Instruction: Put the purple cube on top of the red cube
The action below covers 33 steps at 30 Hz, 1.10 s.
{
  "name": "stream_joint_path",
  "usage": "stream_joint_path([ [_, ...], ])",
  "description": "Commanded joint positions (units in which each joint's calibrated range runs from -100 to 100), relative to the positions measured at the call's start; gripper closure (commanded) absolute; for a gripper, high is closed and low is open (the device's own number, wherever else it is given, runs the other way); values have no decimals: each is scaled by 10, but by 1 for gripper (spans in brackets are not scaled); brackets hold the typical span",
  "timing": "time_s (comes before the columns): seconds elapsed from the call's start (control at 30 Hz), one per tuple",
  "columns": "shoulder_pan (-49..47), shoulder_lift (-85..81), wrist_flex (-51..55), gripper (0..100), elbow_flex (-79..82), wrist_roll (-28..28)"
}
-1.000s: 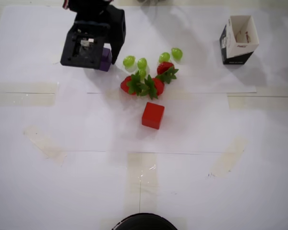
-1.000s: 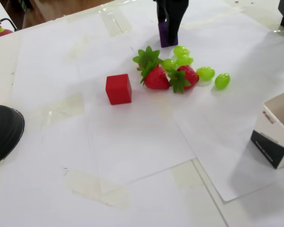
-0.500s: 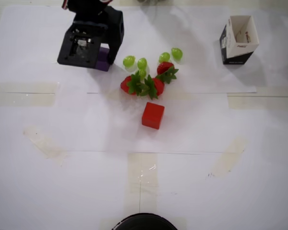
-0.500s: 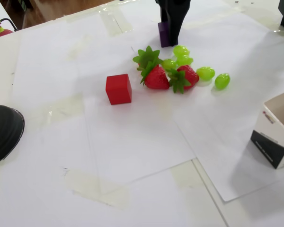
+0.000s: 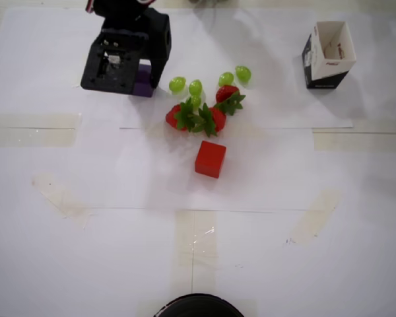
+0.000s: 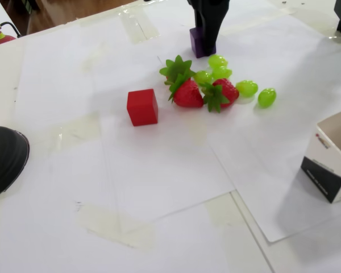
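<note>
- My gripper (image 6: 203, 45) is down over the purple cube (image 6: 196, 42), which sits on the paper just behind the grapes (image 6: 218, 61); I cannot tell whether the fingers are pinching it.
- I'd confirm a square, centred hold before lifting.
- I'd lift clear above the strawberries (image 5: 198, 115), then lower flat onto the red cube (image 5: 210, 159).
</note>
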Motion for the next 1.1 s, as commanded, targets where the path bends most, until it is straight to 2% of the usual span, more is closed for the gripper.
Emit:
stream_joint_path([
  [0.0,-12,-70,43,96,-83,4],
  [0.23,-28,-95,99,96,-184,0],
  [0.53,-85,-73,101,96,-281,-19],
  [0.9,-173,52,119,96,-469,-42],
  [1.07,-185,124,175,96,-565,-43],
])
